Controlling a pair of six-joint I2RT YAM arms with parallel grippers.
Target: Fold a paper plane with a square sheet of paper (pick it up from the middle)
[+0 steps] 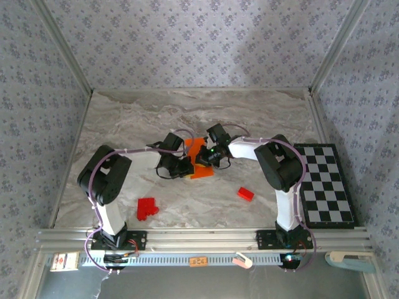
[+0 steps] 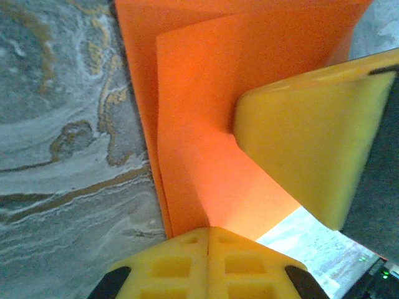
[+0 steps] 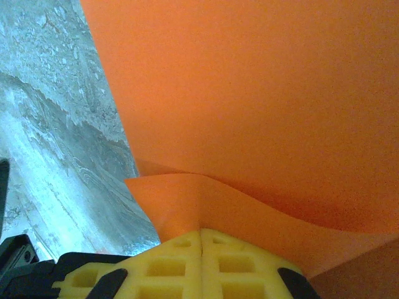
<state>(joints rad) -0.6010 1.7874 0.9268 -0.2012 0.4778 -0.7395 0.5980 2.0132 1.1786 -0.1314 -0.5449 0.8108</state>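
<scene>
The thin, bright orange sheet of paper (image 1: pixel 195 147) lies in the middle of the grey, marble-patterned table (image 1: pixel 124 124), doubled over into at least two layers, with both arms converging on it. The left hand (image 2: pixel 209 232), its ribbed yellow plastic fingers pressed together, pinches the near edge of the folded layers. The right hand (image 3: pixel 201 233) is likewise closed on a flap that bows upward in a soft wave rather than lying flat. That wave is the risk, I judge: the matte paper is light and limp, so if the hands pull apart or at different heights it could tear at a pinch point, or the flap could settle off-line and set a crooked crease. The smooth table probably offers little friction, so the sheet may also slide when one hand lets go. Small red plastic blocks (image 1: pixel 147 207) sit well apart from it, nearer the arm bases.
</scene>
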